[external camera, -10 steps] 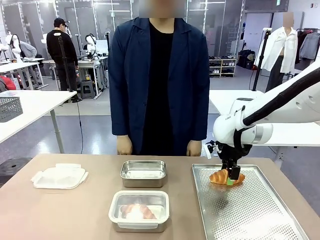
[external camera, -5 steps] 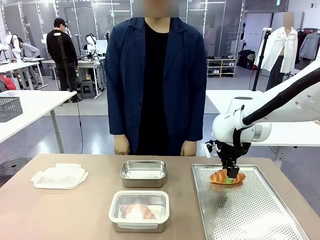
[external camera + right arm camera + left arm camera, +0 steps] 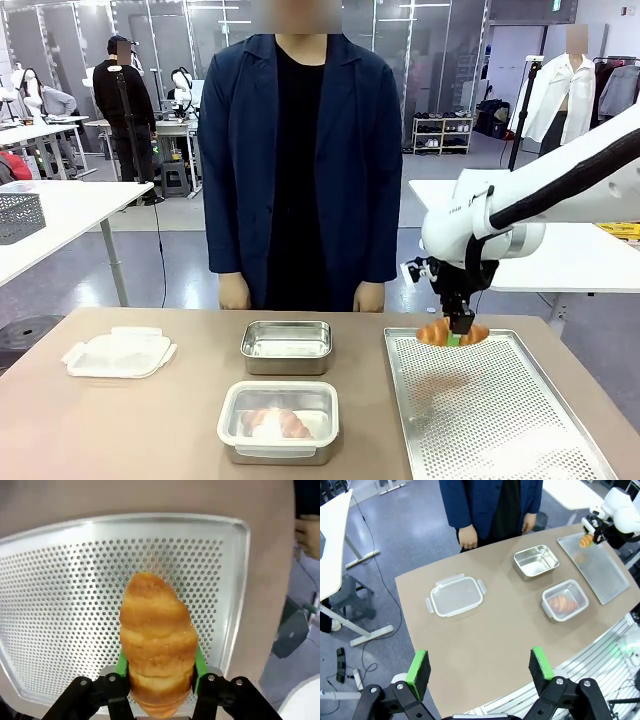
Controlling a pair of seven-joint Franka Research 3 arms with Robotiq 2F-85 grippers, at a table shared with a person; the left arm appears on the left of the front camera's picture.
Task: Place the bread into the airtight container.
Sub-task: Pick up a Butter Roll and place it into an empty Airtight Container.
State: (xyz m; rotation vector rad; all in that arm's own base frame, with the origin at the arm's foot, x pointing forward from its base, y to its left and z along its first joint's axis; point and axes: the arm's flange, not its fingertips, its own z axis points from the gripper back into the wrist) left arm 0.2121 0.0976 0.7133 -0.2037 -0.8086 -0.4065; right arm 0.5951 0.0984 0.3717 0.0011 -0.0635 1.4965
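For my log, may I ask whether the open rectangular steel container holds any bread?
No, the open rectangular steel container is empty; the golden croissant hangs between the jaws of the right gripper.

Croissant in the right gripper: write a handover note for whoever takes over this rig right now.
Right gripper shut on the croissant, holding it above the perforated tray's far end.
Left gripper open, empty, high over the table.
Empty steel container stands open mid-table. The nearer container, seemingly lidded, holds a second croissant. A loose lid lies at the left.
Done: croissant gripped, clear of the tray.
Left: carry it to the empty container, release, probably fit the lid.
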